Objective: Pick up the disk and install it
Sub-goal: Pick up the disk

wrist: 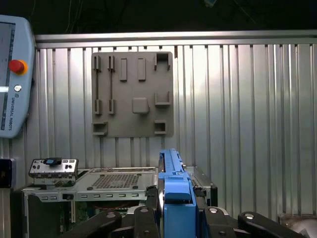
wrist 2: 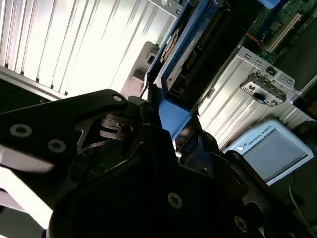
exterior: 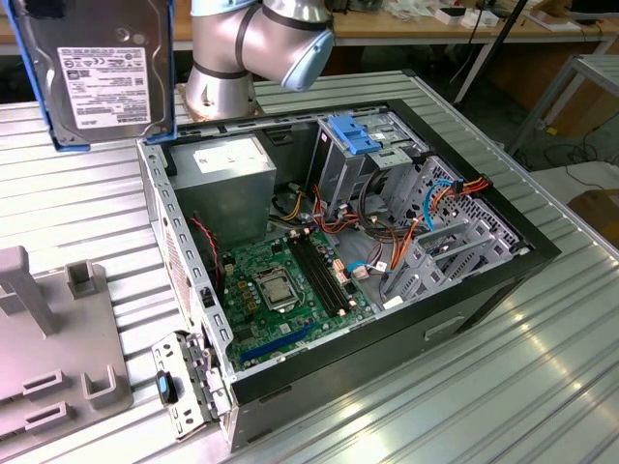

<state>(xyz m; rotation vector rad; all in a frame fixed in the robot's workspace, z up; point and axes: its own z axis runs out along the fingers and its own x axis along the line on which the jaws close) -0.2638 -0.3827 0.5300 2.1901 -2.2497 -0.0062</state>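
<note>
Second wrist view, from the gripper (wrist 2: 171, 124) outward: clamped on the blue end of the disk (wrist 2: 198, 49), jaws pressed to either side of the rail with no gap showing. Same hold in the first wrist view, with the gripper (wrist: 174, 210) closed about the blue carrier edge of the disk (wrist: 171, 173), seen edge-on and upright between the jaws.

Held up off the table at the upper corner on the exterior view's left: the disk (exterior: 102, 68) again, white label towards the camera, blue rails down both long sides. Clear of the computer case (exterior: 387, 358), not seated in any bay.

Right behind the case, the grey robot arm (exterior: 251, 39). Inside the open case: green motherboard (exterior: 280, 280), grey power supply box (exterior: 227, 174) with a white label, a light-blue latch plate (exterior: 353, 135) atop the metal drive cage (exterior: 445, 232), and orange and red cables between them. At the near corner of the case, a small metal bracket (exterior: 179, 387) with a blue tab.

Further out, on the exterior view's left, a grey fixture plate (exterior: 48, 358) lying flat on the ribbed metal table (exterior: 484, 406). Also caught in both wrist views: a teach pendant (wrist: 12, 74).
</note>
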